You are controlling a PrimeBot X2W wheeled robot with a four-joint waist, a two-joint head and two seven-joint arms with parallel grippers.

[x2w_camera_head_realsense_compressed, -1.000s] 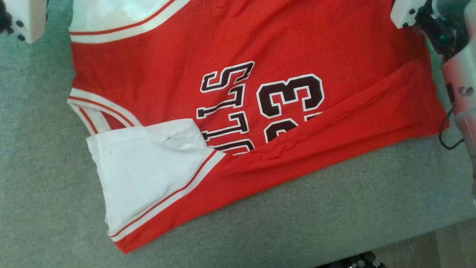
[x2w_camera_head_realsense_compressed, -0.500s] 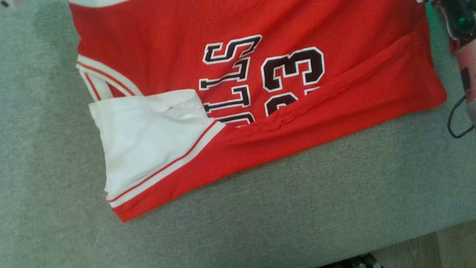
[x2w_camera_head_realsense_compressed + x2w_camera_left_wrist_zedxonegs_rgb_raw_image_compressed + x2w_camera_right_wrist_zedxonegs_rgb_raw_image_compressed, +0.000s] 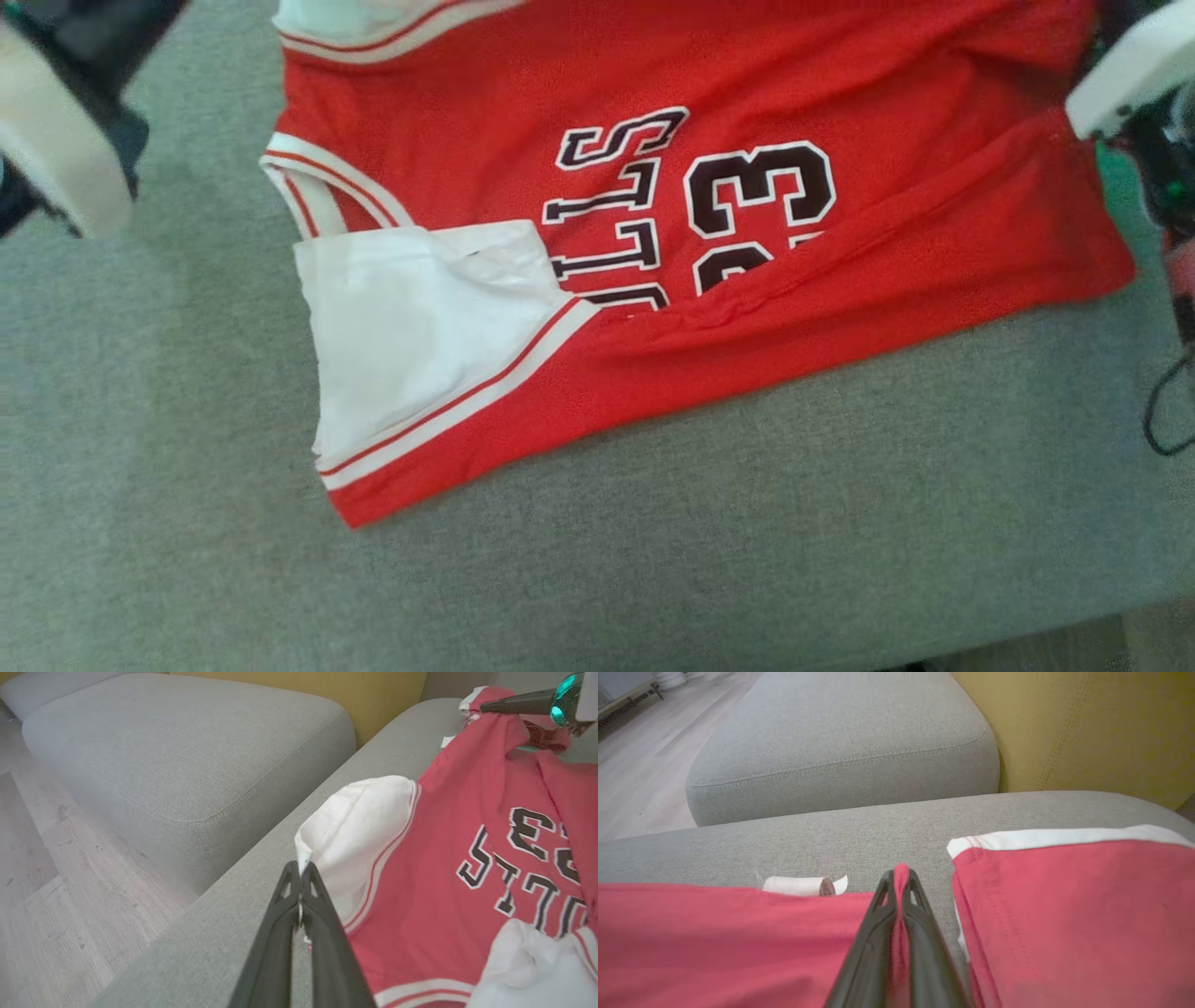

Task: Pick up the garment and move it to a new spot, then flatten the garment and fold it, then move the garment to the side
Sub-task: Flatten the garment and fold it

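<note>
Our red basketball jersey (image 3: 485, 131) lies spread on the grey sofa (image 3: 709, 541). Our left claw (image 3: 300, 872) is pinched tight on its white edge, and our right claw (image 3: 901, 879) on its red edge.

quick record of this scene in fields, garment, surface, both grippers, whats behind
garment: red sleeveless jersey with white trim and dark lettering, partly folded, white inside showing
surface: grey fabric sofa cushion
left gripper: shut on jersey's white edge
right gripper: shut on red cloth
behind: yellow backrest, wooden floor
</note>
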